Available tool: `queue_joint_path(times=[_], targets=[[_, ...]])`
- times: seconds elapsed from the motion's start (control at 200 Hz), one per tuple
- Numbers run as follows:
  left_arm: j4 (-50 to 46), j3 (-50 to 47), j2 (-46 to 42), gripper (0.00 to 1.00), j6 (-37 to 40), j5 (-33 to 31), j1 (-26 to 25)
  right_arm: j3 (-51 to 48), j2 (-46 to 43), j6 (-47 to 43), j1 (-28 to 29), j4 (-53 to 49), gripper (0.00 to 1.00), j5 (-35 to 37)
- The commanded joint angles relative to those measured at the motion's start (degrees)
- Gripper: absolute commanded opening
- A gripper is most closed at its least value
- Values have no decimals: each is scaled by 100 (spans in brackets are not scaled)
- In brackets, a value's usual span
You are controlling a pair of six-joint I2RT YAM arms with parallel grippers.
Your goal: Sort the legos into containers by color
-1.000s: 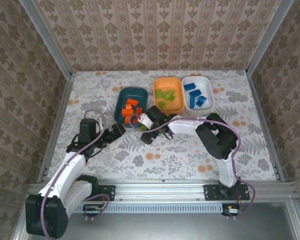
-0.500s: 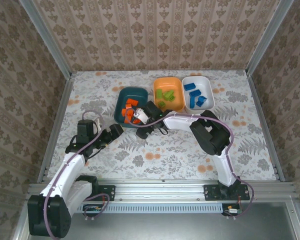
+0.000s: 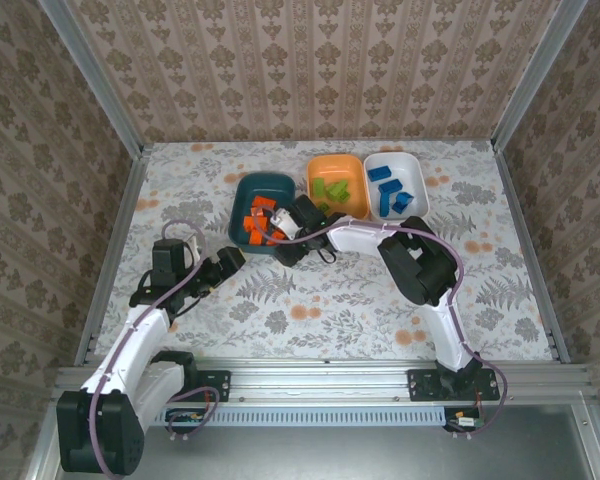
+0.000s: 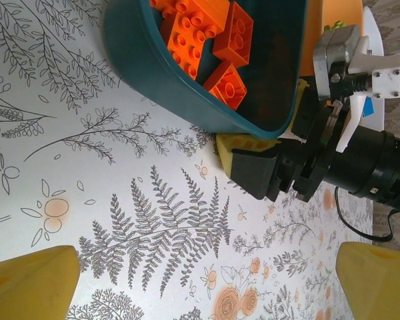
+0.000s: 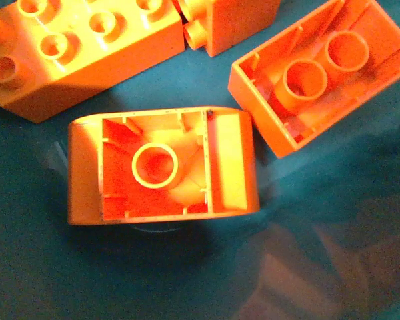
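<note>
floral table (image 3: 330, 300): orange studded plastic bricks (image 5: 163, 167) lie in the dark teal bin (image 3: 248, 190); right jaws above, grip untellable; left jaws spread. likely the drop-off step; next, withdraw.

Orange legos (image 3: 254, 222) lie in the dark teal bin (image 3: 265, 180) (table (image 3: 330, 300): white, floral-printed).

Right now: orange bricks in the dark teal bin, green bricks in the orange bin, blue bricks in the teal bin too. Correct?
No. The blue bricks lie in the white bin, not the teal one; the top external view shows it. The orange bricks in the dark teal bin and green bricks in the orange bin are right.
</note>
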Motion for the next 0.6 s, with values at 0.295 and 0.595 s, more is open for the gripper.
queue_joint_path(times=[0.295, 0.595], targets=[[-35, 30, -132, 100, 129, 139, 55, -964, -883, 594, -119, -417, 69, 93], [-68, 87, -194, 100, 100, 126, 56, -2242, -2242, 1357, -130, -463, 70, -5]])
